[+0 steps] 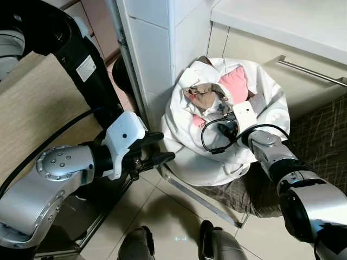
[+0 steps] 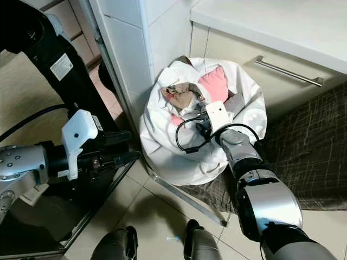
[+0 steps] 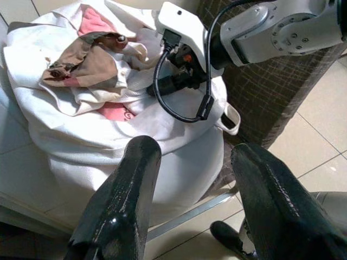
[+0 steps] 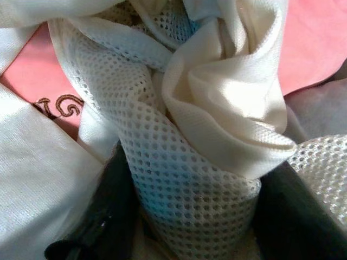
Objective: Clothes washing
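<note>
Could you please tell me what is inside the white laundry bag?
The white laundry bag holds a pink garment, a brown garment and white mesh fabric, with the right tool reaching in. Deeper contents are covered.

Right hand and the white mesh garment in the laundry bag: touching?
Touching. The right wrist view shows the white mesh garment bunched between the right hand's two black fingers, pressed against both.

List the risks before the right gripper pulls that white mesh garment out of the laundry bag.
The right gripper is closed around white mesh fabric that twists into other cloth, so the pink garment might be dragged out too. The black cable loop hangs over the white laundry bag and could snag. The left gripper is open, away from the bag, so it may tip.
</note>
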You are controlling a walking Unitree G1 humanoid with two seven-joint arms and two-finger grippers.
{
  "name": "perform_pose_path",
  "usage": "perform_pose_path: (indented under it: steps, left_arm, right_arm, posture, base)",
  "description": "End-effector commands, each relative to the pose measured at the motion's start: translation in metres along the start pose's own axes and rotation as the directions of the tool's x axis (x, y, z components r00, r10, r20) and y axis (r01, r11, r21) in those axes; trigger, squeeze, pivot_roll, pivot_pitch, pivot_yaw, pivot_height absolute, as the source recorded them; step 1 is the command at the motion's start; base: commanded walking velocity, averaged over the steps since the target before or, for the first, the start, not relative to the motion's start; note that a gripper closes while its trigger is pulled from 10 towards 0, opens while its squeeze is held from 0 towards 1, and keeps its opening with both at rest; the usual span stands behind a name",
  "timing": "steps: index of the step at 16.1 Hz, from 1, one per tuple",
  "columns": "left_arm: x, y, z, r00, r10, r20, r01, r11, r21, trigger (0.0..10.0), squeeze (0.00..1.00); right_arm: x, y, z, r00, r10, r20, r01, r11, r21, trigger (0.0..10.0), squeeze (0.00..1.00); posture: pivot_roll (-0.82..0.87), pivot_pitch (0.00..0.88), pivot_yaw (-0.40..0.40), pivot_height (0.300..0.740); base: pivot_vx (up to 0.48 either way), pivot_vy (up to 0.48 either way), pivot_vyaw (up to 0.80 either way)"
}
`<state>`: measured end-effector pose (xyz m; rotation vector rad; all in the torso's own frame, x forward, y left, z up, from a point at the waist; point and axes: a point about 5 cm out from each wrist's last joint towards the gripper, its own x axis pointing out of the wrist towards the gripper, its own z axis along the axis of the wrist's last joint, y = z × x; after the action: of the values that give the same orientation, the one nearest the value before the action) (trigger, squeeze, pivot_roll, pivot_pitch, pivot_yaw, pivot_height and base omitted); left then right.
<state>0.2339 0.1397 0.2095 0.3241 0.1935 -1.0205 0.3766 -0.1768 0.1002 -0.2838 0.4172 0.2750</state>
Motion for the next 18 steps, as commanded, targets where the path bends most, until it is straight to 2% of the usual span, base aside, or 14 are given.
perform_pose_path:
  steps: [1, 5, 6, 7, 8, 9, 10, 11, 13, 14, 15, 16, 17, 18]
  left_arm:
    - [0.000, -0.002, -0.002, 1.000, -0.018, -0.009, 0.018, 1.000, 0.002, 10.0, 0.00]
    - [0.002, -0.003, -0.003, 0.999, -0.050, -0.010, 0.050, 0.999, 0.017, 10.0, 0.00]
    - [0.005, -0.003, -0.003, 0.999, -0.043, 0.000, 0.043, 0.999, 0.021, 10.0, 0.00]
    - [0.010, 0.000, -0.002, 1.000, -0.013, 0.029, 0.013, 1.000, 0.025, 10.0, 0.00]
    - [0.012, 0.002, -0.002, 0.999, 0.000, 0.040, -0.001, 1.000, 0.026, 10.0, 0.00]
    - [0.021, 0.009, -0.003, 0.997, 0.055, 0.060, -0.056, 0.998, 0.018, 10.0, 0.00]
    - [0.023, 0.010, -0.003, 0.996, 0.066, 0.063, -0.067, 0.998, 0.015, 10.0, 0.00]
    - [0.031, 0.015, -0.001, 0.991, 0.099, 0.092, -0.099, 0.995, -0.001, 10.0, 0.00]
    - [0.046, 0.031, 0.006, 0.970, 0.184, 0.156, -0.181, 0.983, -0.037, 10.0, 0.00]
    - [0.048, 0.034, 0.008, 0.966, 0.197, 0.167, -0.194, 0.980, -0.030, 10.0, 0.00]
    - [0.051, 0.039, 0.013, 0.956, 0.223, 0.192, -0.224, 0.974, -0.015, 10.0, 0.00]
    - [0.054, 0.047, 0.022, 0.939, 0.245, 0.239, -0.247, 0.969, -0.025, 10.0, 0.00]
    - [0.058, 0.053, 0.037, 0.913, 0.258, 0.317, -0.251, 0.966, -0.063, 10.0, 0.76]
    - [0.060, 0.055, 0.050, 0.893, 0.249, 0.375, -0.237, 0.968, -0.078, 10.0, 1.00]
  right_arm:
    - [-0.001, -0.006, -0.002, 0.999, -0.021, -0.027, 0.021, 1.000, 0.011, 0.0, 0.00]
    - [-0.002, -0.010, -0.002, 0.999, -0.045, -0.027, 0.047, 0.997, 0.060, 0.0, 0.00]
    - [-0.003, -0.014, 0.002, 0.998, -0.060, -0.006, 0.060, 0.993, 0.102, 0.0, 0.00]
    - [-0.004, -0.020, 0.012, 0.995, -0.076, 0.058, 0.062, 0.974, 0.217, 0.0, 0.00]
    - [-0.005, -0.023, 0.016, 0.993, -0.083, 0.086, 0.057, 0.962, 0.267, 0.0, 0.00]
    - [-0.007, -0.030, 0.030, 0.983, -0.086, 0.165, 0.021, 0.933, 0.359, 0.0, 0.00]
    - [-0.007, -0.031, 0.032, 0.980, -0.084, 0.179, 0.012, 0.929, 0.370, 0.0, 0.00]
    - [-0.010, -0.033, 0.050, 0.960, -0.053, 0.276, -0.062, 0.919, 0.390, 0.0, 0.00]
    - [-0.025, -0.046, 0.102, 0.865, 0.025, 0.501, -0.240, 0.897, 0.370, 0.0, 0.00]
    - [-0.028, -0.048, 0.109, 0.849, 0.040, 0.527, -0.262, 0.898, 0.354, 0.0, 0.00]
    - [-0.036, -0.051, 0.121, 0.812, 0.083, 0.578, -0.321, 0.891, 0.322, 0.0, 0.00]
    - [-0.050, -0.054, 0.138, 0.753, 0.166, 0.637, -0.406, 0.878, 0.252, 0.0, 0.00]
    - [-0.071, -0.051, 0.152, 0.671, 0.307, 0.675, -0.508, 0.853, 0.116, 0.0, 0.00]
    - [-0.087, -0.051, 0.156, 0.617, 0.390, 0.683, -0.562, 0.826, 0.036, 0.0, 0.00]
  posture:
    - [0.24, 0.251, 0.064, 0.740]
    - [0.23, 0.222, 0.068, 0.740]
    - [0.21, 0.209, 0.065, 0.740]
    - [0.17, 0.167, 0.050, 0.740]
    - [0.15, 0.152, 0.046, 0.740]
    - [0.10, 0.108, 0.035, 0.740]
    - [0.10, 0.108, 0.035, 0.740]
    - [0.04, 0.066, 0.029, 0.740]
    - [-0.02, 0.019, 0.035, 0.740]
    - [-0.04, 0.005, 0.037, 0.740]
    - [-0.05, 0.000, 0.038, 0.740]
    - [-0.07, 0.000, 0.037, 0.740]
    - [-0.08, 0.000, 0.029, 0.740]
    - [-0.09, 0.000, 0.021, 0.740]
  base:
    - [0.000, 0.000, 0.00]
    - [0.000, 0.000, 0.00]
    - [0.000, 0.000, 0.00]
    - [0.000, 0.000, 0.00]
    - [0.000, 0.000, 0.00]
    - [0.000, 0.000, 0.00]
    - [0.000, 0.000, 0.00]
    - [0.000, 0.000, 0.00]
    - [0.000, 0.000, 0.00]
    - [0.000, 0.000, 0.00]
    - [0.000, 0.000, 0.00]
    - [0.000, 0.000, 0.00]
    - [0.000, 0.000, 0.00]
    - [0.000, 0.000, 0.00]
